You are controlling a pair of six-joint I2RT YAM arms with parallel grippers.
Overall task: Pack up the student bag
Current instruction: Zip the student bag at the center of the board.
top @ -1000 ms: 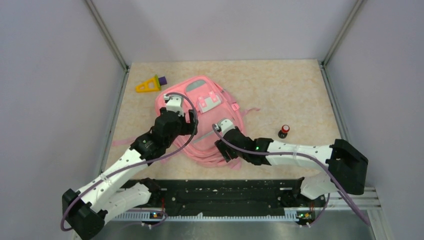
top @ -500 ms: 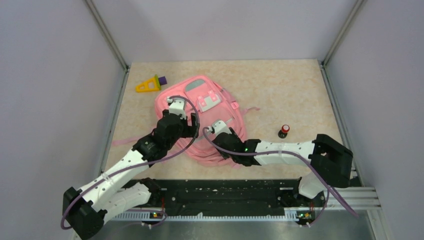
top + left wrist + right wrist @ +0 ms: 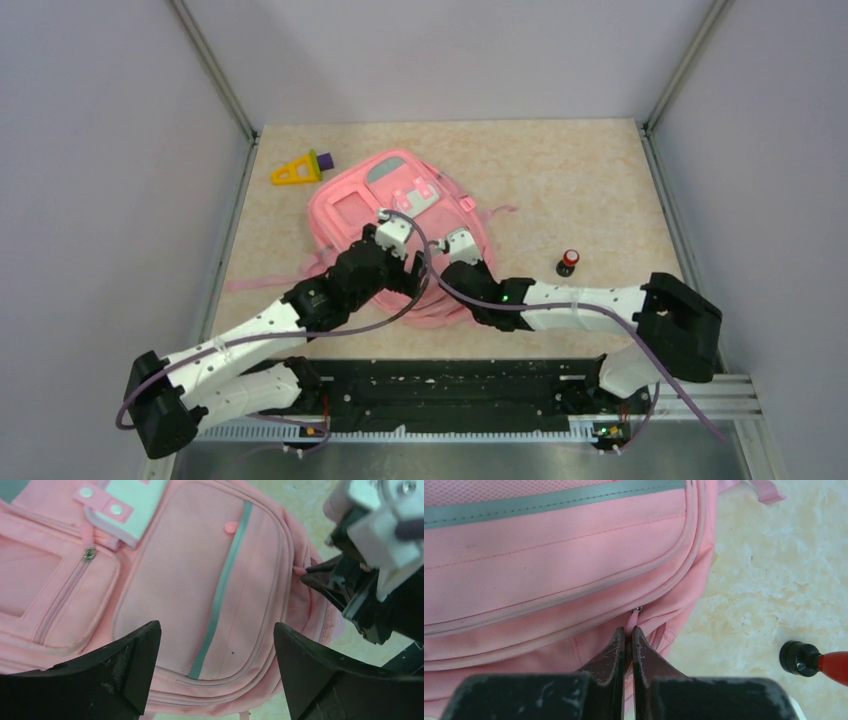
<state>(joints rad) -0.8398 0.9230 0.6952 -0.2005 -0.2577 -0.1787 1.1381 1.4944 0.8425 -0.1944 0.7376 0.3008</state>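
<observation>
Here the bag (image 3: 350, 205) lies flat on the table (image 3: 560, 170), front side up, a little left of the middle, and both arms reach over it. The right gripper (image 3: 628, 632) is pinched tight on the pink zipper pull (image 3: 631, 621) at the bag's side seam. I judge that this grip is for drawing the zipper open, since the compartment looks closed and nothing can go in yet. The left gripper (image 3: 215, 635) hangs over the front panel with jaws wide apart and holds nothing, probably ready to press the fabric down while the zipper runs. A yellow triangle (image 3: 293, 172) and a red-capped thing (image 3: 568, 262) lie on the table, apart from the bag.
</observation>
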